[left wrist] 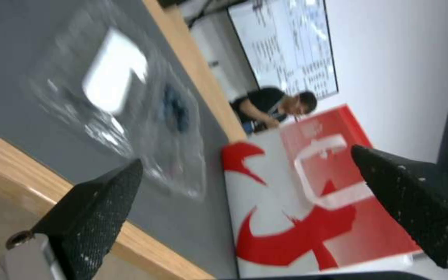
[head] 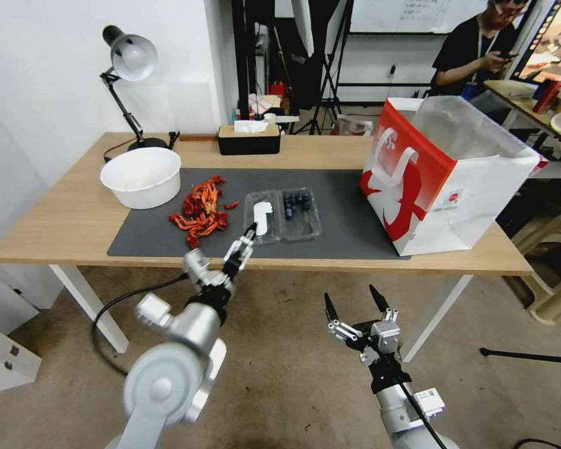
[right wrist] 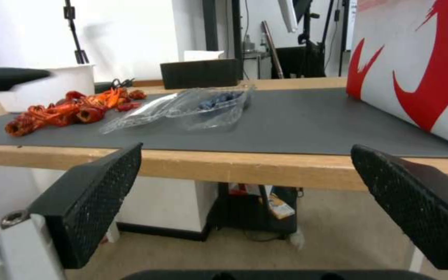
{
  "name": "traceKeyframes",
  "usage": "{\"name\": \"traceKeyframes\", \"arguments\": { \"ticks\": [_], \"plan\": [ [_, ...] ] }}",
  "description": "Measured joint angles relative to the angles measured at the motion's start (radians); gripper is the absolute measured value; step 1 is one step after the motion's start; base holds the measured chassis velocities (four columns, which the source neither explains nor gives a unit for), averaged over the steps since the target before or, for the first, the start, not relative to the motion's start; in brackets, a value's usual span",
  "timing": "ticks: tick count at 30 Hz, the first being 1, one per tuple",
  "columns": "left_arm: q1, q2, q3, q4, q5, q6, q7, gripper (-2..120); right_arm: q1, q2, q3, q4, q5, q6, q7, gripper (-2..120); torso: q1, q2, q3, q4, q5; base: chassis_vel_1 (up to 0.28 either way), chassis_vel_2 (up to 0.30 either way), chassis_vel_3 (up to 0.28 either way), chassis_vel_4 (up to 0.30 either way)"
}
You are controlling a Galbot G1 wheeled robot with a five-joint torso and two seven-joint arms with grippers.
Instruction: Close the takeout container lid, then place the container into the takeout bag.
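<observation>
The takeout container (head: 283,215) lies opened flat on the grey mat (head: 349,234), blueberries (head: 297,201) in its right half. Its lid (head: 262,217), the left half, carries a white spoon mark. My left gripper (head: 246,240) hovers at the table's front edge, just short of the lid, fingers open; its wrist view has the container (left wrist: 130,112) beyond the fingertips (left wrist: 125,182). The red and white takeout bag (head: 442,181) stands upright at the mat's right end, liner sticking up. My right gripper (head: 354,298) is open, low in front of the table, facing the container (right wrist: 198,107) and bag (right wrist: 416,66).
A large white bowl (head: 141,176) and a pile of red crayfish (head: 199,212) sit left of the container. A black tissue box (head: 249,138) and a desk lamp (head: 128,62) stand at the back of the wooden table (head: 56,224). Bare mat lies between container and bag.
</observation>
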Motion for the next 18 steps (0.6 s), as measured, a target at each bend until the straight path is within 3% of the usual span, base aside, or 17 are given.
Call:
{"name": "traceKeyframes", "arguments": {
  "ticks": [8, 18],
  "plan": [
    [-0.132, -0.013, 0.085, 0.110, -0.023, -0.010, -0.051, 100, -0.029, 0.027, 0.010, -0.005, -0.043, 0.008, 0.000, 100, 0.000, 0.000, 0.000, 0.0001, 0.0001, 0.000, 0.000, 0.000, 0.000],
    [-0.265, -0.034, 0.155, 0.193, -0.017, -0.023, -0.237, 100, -0.034, 0.057, 0.015, -0.022, -0.074, 0.018, 0.002, 100, 0.000, 0.000, 0.000, 0.0001, 0.0001, 0.000, 0.000, 0.000, 0.000]
  ]
}}
